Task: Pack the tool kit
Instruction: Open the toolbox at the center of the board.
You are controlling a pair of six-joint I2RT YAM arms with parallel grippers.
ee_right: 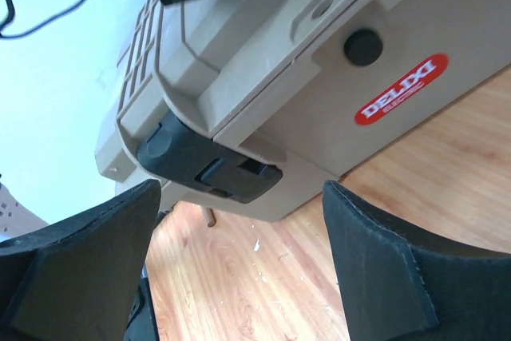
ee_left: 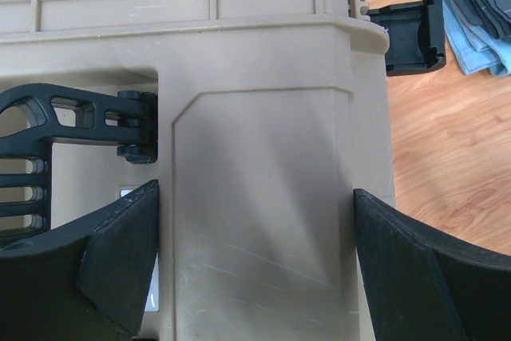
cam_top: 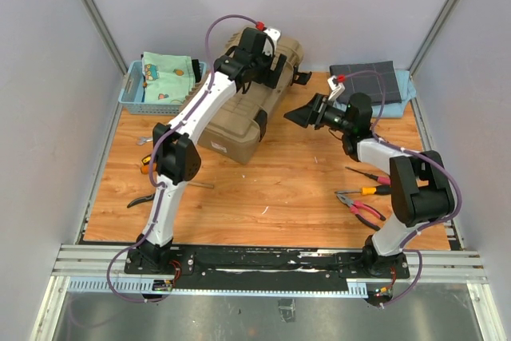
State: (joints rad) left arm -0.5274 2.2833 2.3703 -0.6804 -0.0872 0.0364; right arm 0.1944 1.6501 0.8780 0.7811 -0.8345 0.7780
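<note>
While the toolbox (cam_top: 231,129) sits closed, the basket (cam_top: 132,98) holds patterned cloth (cam_top: 166,76).

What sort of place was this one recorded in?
Probably a robot lab test cell, not a real workshop: plain grey panels enclose a wood-topped table, two arms are bolted to a metal rail, and the toolbox and loose tools look like staged props.

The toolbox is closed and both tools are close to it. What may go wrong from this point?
1. The latch facing the right tool looks shut; if the left tool, straddling the lid's raised section, lifts now, the whole toolbox may tilt or slide.
2. Pushing that latch may shove the box, which nothing grips.
3. The pliers and screwdrivers beside the right arm may get swept.
</note>
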